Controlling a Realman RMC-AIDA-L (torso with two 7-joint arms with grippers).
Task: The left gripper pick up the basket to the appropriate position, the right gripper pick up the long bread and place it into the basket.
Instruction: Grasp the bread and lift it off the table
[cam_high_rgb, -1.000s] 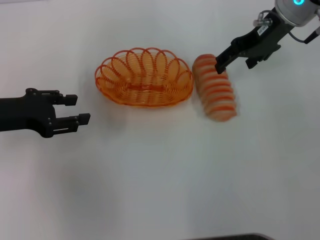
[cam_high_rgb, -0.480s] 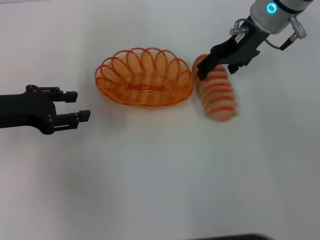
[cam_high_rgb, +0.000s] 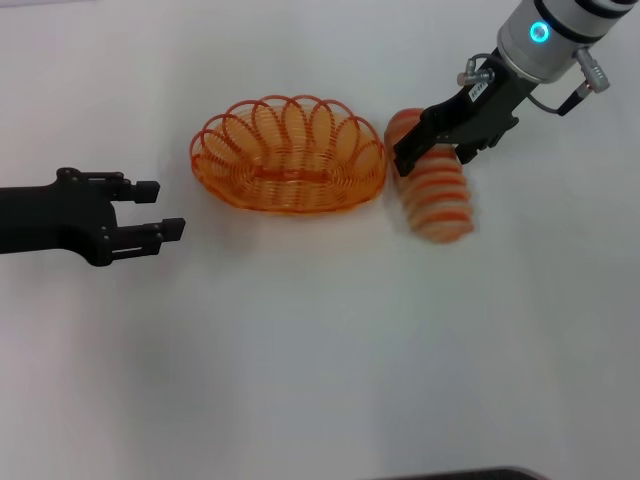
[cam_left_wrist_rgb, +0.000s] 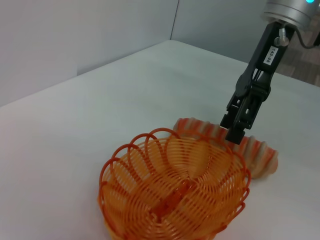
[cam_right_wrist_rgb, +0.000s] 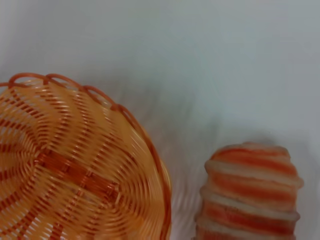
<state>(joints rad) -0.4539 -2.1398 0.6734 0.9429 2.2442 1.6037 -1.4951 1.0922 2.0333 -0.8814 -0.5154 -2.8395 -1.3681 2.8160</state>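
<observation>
From the head view the right gripper (cam_high_rgb: 432, 148) hangs over the far end of the bread (cam_high_rgb: 432, 188), which lies just beside the basket (cam_high_rgb: 289, 154) at its 3 o'clock; I cannot tell its spread, while the left gripper (cam_high_rgb: 160, 208) waits part open at the basket's 8 o'clock. The left wrist view shows the basket empty on the tabletop (cam_left_wrist_rgb: 75, 115) with the bread partly hidden behind it, seemingly close for a short carry. The right wrist view cuts off both basket and bread and shows no fingers.

Both grippers were matt black, the right gripper (cam_high_rgb: 432, 147) hanging from a silver wrist with a glowing cyan ring, a small white label and thin cables.
</observation>
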